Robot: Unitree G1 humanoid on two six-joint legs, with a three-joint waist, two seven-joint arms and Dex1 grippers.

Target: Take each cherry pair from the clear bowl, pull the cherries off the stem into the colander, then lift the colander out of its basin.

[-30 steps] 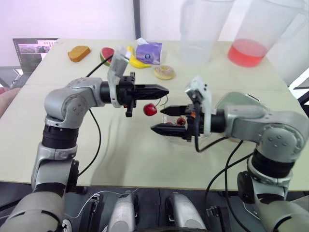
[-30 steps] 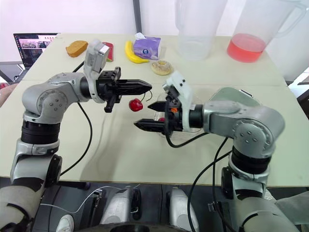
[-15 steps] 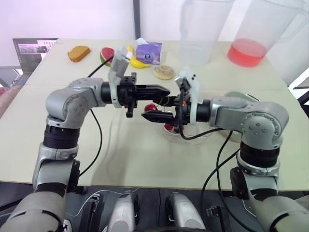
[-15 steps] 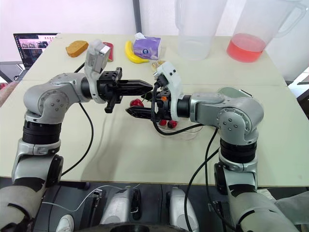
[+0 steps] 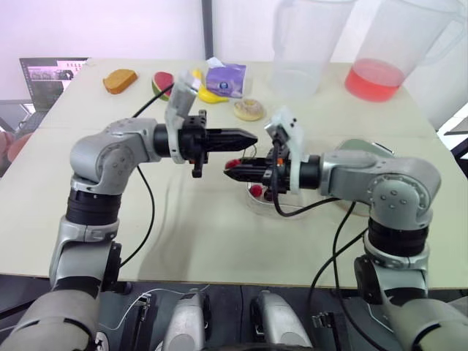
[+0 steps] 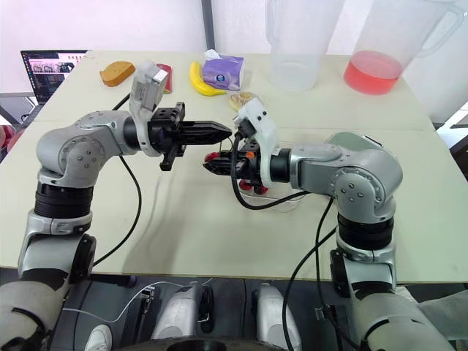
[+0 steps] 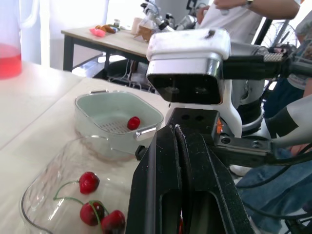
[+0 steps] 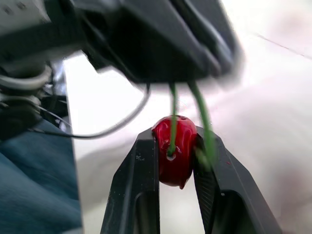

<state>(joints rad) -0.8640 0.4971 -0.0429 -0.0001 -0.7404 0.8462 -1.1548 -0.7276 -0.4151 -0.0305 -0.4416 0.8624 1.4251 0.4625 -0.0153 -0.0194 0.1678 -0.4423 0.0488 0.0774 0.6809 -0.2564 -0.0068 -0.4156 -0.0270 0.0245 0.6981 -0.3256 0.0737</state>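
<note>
My left gripper point(image 5: 252, 137) is held level above the table, shut on the green stem of a cherry pair. A red cherry point(image 8: 173, 156) hangs just under its tip, and my right gripper point(image 5: 229, 165) is shut on that cherry from the right. The stem runs from the cherry up into the left fingers. The clear bowl point(image 7: 44, 195) sits below the right arm and holds a few more stemmed cherries point(image 7: 89, 181). To the right of it is the pale green colander point(image 7: 119, 114) in its basin, with one loose cherry point(image 7: 133, 122) in it.
At the back of the table are a clear pitcher point(image 5: 300, 51), a pitcher of red liquid point(image 5: 380, 66), a tissue pack point(image 5: 223, 79), a banana point(image 5: 205, 93), a donut point(image 5: 248, 110), bread point(image 5: 119, 80) and a laptop point(image 5: 51, 77). People stand behind the table in the left wrist view.
My right gripper has moved left up to the tip of the left gripper, and its fingers have gone from wide open to shut on the hanging cherry. The left arm has stayed still.
</note>
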